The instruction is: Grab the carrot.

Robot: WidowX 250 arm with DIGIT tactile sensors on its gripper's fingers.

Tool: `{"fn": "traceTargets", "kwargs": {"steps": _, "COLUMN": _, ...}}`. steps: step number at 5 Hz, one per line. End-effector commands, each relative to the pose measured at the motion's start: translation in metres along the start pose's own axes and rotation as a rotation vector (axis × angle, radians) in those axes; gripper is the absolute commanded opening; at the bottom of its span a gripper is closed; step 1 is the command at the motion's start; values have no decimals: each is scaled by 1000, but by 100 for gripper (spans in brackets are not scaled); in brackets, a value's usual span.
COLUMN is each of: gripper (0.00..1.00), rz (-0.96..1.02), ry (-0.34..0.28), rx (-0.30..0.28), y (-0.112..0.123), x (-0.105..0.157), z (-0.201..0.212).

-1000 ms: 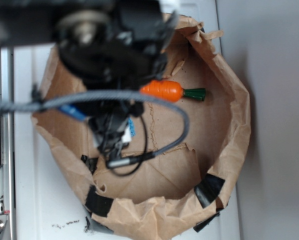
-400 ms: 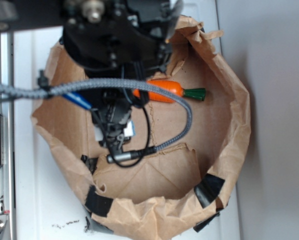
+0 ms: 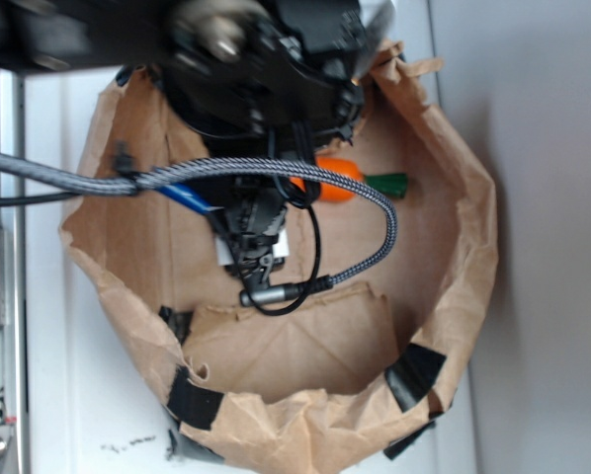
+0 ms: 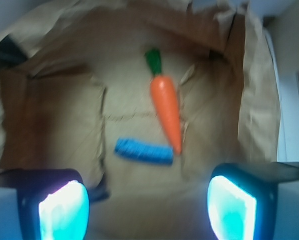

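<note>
Wrist cam: pincer (image 4: 148,207) wide, empty; I'd pinch carrot (image 4: 166,106) mid-body (light, stiff, slick plastic prob.).

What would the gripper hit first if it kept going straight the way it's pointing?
Probably the blue rectangular sponge, lying between the open gripper's fingers and nearest them; the glossy orange plastic carrot's tip sits just beyond. Depth is unclear.

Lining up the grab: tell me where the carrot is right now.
In the wrist view the carrot lies on the paper bag floor, right of centre, stem away from the camera, tip near the blue sponge, ahead of the open gripper.
</note>
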State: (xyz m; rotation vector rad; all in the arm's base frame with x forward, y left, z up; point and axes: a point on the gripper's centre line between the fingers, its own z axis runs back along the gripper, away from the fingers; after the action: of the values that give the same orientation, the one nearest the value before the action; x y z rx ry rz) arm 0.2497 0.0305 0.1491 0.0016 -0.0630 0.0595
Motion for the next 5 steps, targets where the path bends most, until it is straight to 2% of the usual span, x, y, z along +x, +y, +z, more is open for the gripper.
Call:
{"fn": "traceTargets", "kwargs": {"steps": 1, "gripper": 100, "rz": -9, "ry": -88, "rx": 23, "y": 9, "x": 0, "z": -28}}
{"fn": "traceTargets", "kwargs": {"steps": 2, "gripper": 100, "rz": -31, "ry": -116, "rx": 35, "y": 14, "x": 17, "z": -52}}
{"fn": "traceTargets", "kwargs": {"steps": 3, "gripper": 100, "rz": -35, "ry": -145, "rx": 26, "y": 20, "x": 20, "z": -63}}
{"fn": "traceTargets", "kwargs": {"steps": 4, "gripper": 100, "rz": -41, "ry": -191, "rx": 48, "y": 28, "x": 16, "z": -74}}
{"fn": "traceTargets", "kwargs": {"steps": 5, "gripper": 100, "rz": -30, "ry": -194, "rx": 60, "y": 23, "x": 19, "z": -80}}
